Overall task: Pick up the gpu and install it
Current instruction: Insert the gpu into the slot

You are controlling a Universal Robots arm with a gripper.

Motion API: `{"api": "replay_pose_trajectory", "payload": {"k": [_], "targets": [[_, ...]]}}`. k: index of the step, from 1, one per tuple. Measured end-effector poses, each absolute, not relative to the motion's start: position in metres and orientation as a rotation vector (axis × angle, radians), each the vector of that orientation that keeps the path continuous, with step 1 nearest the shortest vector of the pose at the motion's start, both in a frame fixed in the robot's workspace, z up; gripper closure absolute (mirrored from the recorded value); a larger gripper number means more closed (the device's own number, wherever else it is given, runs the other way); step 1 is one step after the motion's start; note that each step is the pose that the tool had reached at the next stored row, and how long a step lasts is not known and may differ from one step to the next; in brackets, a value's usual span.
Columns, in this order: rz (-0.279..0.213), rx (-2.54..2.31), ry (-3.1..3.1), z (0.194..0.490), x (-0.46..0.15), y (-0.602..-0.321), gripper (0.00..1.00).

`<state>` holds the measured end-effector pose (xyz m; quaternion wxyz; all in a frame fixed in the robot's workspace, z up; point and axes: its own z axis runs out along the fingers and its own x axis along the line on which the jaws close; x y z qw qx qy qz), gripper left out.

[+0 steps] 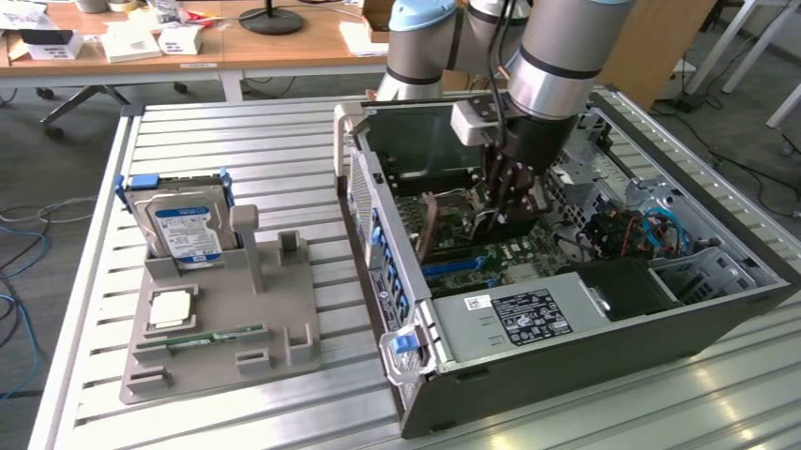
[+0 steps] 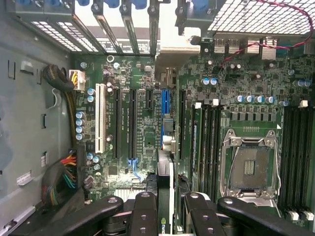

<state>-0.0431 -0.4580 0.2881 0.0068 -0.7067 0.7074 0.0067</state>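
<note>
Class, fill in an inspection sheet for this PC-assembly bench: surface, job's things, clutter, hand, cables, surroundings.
Surface: slatted metal table carrying a grey fixture tray and an open PC case.
Job's things: gpu held edge-on above the motherboard's expansion slots, not seated.
Clutter: hard drive, processor chip and RAM stick on the tray.
Hand: hand inside the case, closed on the gpu.
Cables: coloured wire bundle in the case; blue cables by the drive bays; floor cables.
Surroundings: wooden desk with white boxes behind the table.

gpu (image 2: 171, 179) mostly hidden between the gripper (image 2: 170, 199) fingers, seen edge-on.
</note>
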Motion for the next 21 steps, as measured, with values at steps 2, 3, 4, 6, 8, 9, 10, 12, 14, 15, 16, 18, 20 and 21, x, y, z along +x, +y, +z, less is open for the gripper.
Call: {"api": "replay_pose_trajectory", "payload": {"k": [2, 3, 4, 6, 8, 9, 10, 12, 14, 15, 16, 18, 20, 21], "targets": [[0.021, -2.211, 2.213, 0.288, -0.044, -0.458, 0.74], [0.021, -2.211, 2.213, 0.288, -0.044, -0.458, 0.74], [0.021, -2.211, 2.212, 0.287, -0.044, -0.458, 0.74], [0.021, -2.211, 2.212, 0.286, -0.044, -0.458, 0.74], [0.021, -2.211, 2.213, 0.283, -0.044, -0.458, 0.74], [0.021, -2.211, 2.213, 0.281, -0.044, -0.458, 0.74], [0.021, -2.211, 2.213, 0.280, -0.044, -0.458, 0.74], [0.021, -2.211, 2.213, 0.277, -0.044, -0.458, 0.74], [0.021, -2.211, 2.213, 0.277, -0.044, -0.458, 0.74], [0.021, -2.211, 2.213, 0.277, -0.045, -0.458, 0.74], [0.021, -2.211, 2.213, 0.277, -0.046, -0.458, 0.74], [0.021, -2.211, 2.212, 0.277, -0.047, -0.458, 0.74], [0.021, -2.211, 2.212, 0.277, -0.049, -0.458, 0.74], [0.021, -2.211, 2.212, 0.277, -0.050, -0.458, 0.74]]}}
